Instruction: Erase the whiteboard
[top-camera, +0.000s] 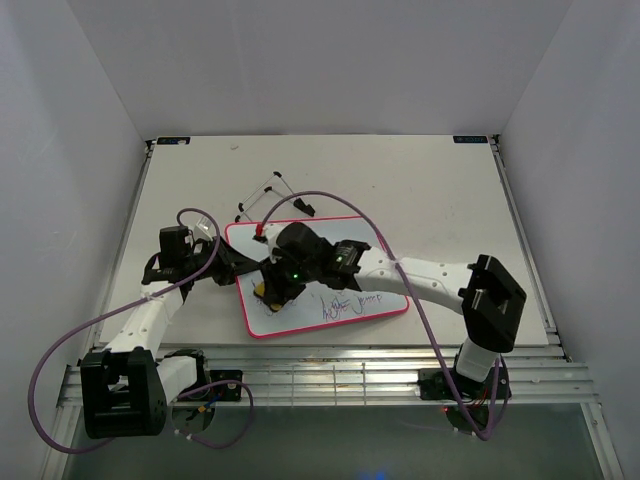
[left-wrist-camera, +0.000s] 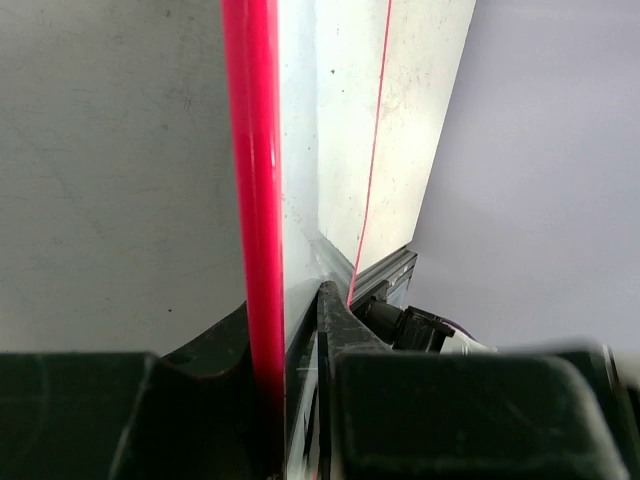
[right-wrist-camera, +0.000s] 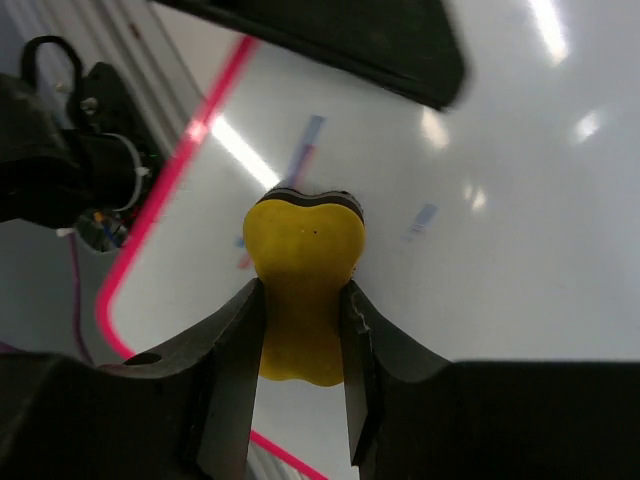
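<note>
The whiteboard (top-camera: 360, 318) is held up at a tilt, white with a pink-red rim, with blue-purple scribbled writing (top-camera: 350, 303) near its front edge. My left gripper (top-camera: 240, 265) is shut on the board's left rim; in the left wrist view the pink rim (left-wrist-camera: 255, 200) runs between my fingers. My right gripper (top-camera: 272, 290) is shut on a yellow eraser (right-wrist-camera: 300, 290) and holds it against the board's left part; the eraser also shows in the top view (top-camera: 262, 292). The board's surface (right-wrist-camera: 480, 250) fills the right wrist view.
The thin black wire stand (top-camera: 270, 197) lies loose on the table behind the board. Purple cables loop from both arms. A slatted metal rail (top-camera: 330, 380) runs along the table's near edge. White walls close in the sides and back.
</note>
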